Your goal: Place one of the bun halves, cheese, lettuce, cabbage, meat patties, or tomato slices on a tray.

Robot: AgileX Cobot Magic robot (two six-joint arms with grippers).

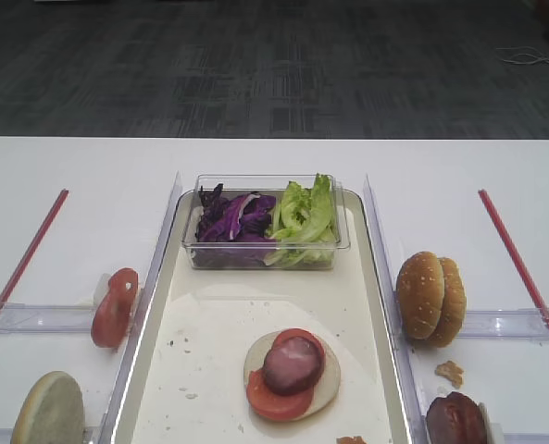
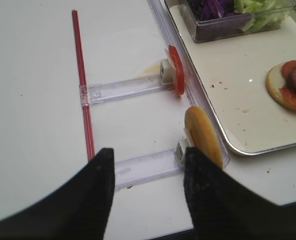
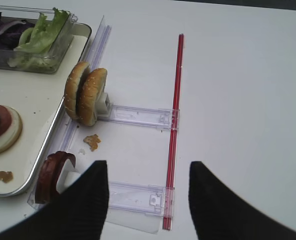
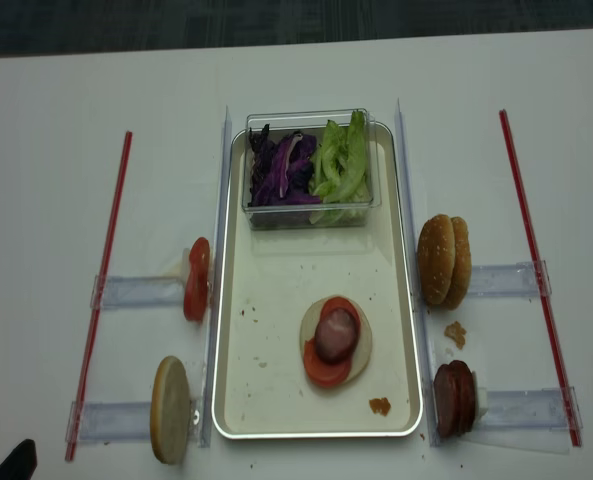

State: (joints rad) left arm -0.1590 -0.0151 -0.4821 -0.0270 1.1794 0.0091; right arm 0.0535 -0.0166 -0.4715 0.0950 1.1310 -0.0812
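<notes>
On the cream tray (image 1: 177, 324) lies a pale disc with tomato slices (image 1: 272, 396) and a meat patty (image 1: 293, 363) on top; bun or cheese, I cannot tell. The clear box holds cabbage (image 1: 232, 220) and lettuce (image 1: 304, 217). Right of the tray, two bun halves (image 3: 85, 95) and the meat patties (image 3: 52, 175) stand on edge. To its left stand tomato slices (image 2: 176, 76) and one bun half (image 2: 203, 136). My right gripper (image 3: 148, 167) hangs open short of the patties' holder, holding nothing. The left gripper (image 2: 148, 152) is open beside the left bun half.
Clear plastic holders (image 3: 138, 116) stick out from both sides of the tray and end at red strips (image 3: 175, 120) (image 2: 82, 85). A crumb (image 3: 92, 141) lies between the right holders, another (image 4: 380, 405) on the tray. The table's near edge is close under the left gripper.
</notes>
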